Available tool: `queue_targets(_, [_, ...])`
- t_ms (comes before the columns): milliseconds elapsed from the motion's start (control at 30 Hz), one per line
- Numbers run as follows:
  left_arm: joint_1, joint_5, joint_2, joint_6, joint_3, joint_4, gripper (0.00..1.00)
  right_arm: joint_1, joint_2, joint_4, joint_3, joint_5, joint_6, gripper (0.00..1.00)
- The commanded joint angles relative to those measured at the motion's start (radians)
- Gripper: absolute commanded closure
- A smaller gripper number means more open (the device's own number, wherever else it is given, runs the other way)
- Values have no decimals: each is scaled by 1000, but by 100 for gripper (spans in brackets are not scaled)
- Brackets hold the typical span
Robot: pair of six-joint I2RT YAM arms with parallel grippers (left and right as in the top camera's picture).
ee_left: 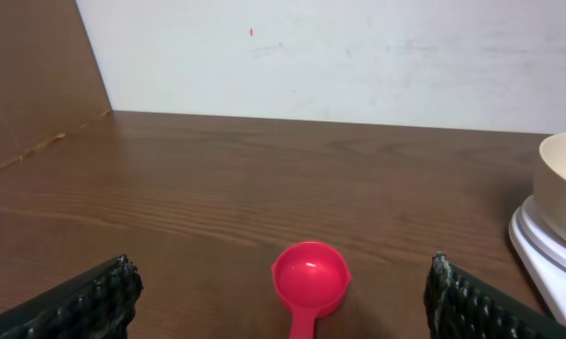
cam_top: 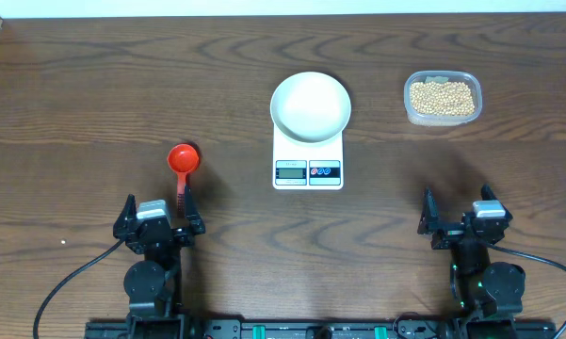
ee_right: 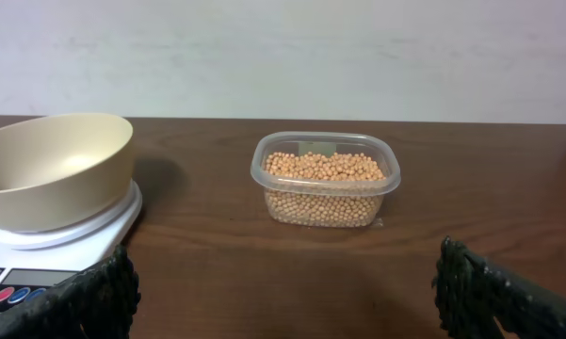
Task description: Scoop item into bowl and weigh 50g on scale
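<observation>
Left gripper (cam_top: pixel 160 207): seen at lower left of the overhead view, jaws spread wide, nothing held.
Scoop (cam_top: pixel 183 158): red, laid just ahead of that gripper, handle pointed toward it.
Scale (cam_top: pixel 308 171): placed at centre.
Bowl (cam_top: pixel 311 106): seated on the scale, empty.
Beans (cam_top: pixel 441 98): contained in the clear tub (cam_top: pixel 407 111), upper right.
Right gripper (cam_top: pixel 457 205): lower right, jaws spread wide, nothing held.

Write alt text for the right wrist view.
A clear plastic tub full of tan beans sits mid-frame on a dark wooden table. At left, an empty cream bowl rests on a white scale; the right gripper is open, holding nothing.
</observation>
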Motion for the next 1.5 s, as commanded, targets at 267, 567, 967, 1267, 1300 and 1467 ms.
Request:
queue_targets(267, [-2,-9,4,-3,-14,-33,2,-3,-7,-4,-2,-2,-11,1])
queue_targets(567, [-2,103,25,-51,103,-83,2,-3,-7,-4,-2,-2,-11,1])
queue_targets(967, [-2,166,453,-28,528,-290,2,-3,-7,-4,-2,-2,-11,1])
queue_targets(1267, [-2,243,958,-27,1002,-655,2,-3,-7,-4,-2,-2,-11,1])
queue_targets(1300, [-2,251,1015,-24,1053,-692,2,-3,-7,-4,-2,-2,-11,1])
queue_targets(1467, [-2,254,1237,3,1230,-788,2,-3,-7,-4,-2,-2,-11,1])
